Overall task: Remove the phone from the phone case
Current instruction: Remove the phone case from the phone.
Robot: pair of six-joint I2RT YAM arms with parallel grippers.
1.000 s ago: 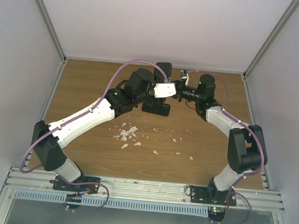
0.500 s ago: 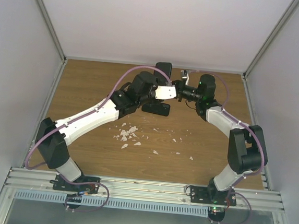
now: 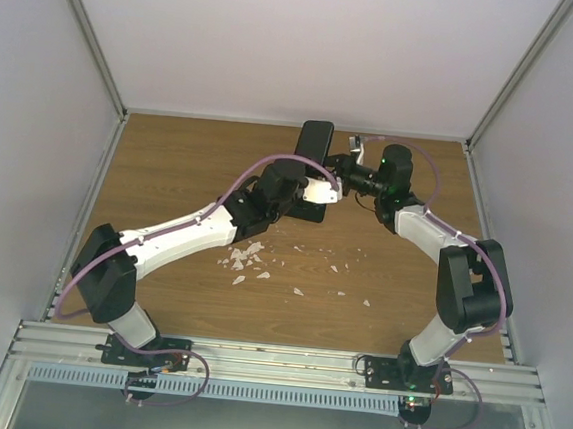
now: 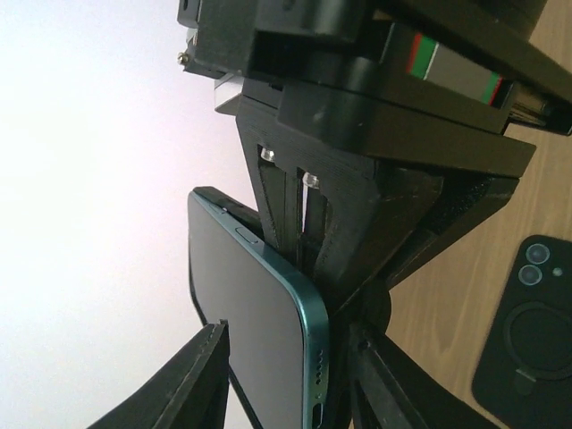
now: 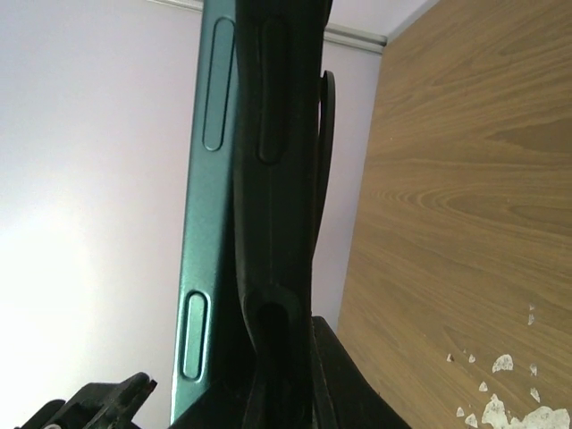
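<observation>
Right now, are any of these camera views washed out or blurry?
Left wrist view: the white wall is blown out behind the phone, and the close jaws are soft. Right wrist view: bright wall too, phone and phone case edges dark but legible. Top view: even light, sharp, faint shadows on the table.

Bright, even light; overexposed wrist-view backgrounds.

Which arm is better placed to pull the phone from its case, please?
Left: the left end effector's fingers straddle the phone's bottom end, not yet clamped. The right end effector is shut on the phone case's side, holding it up.
</observation>
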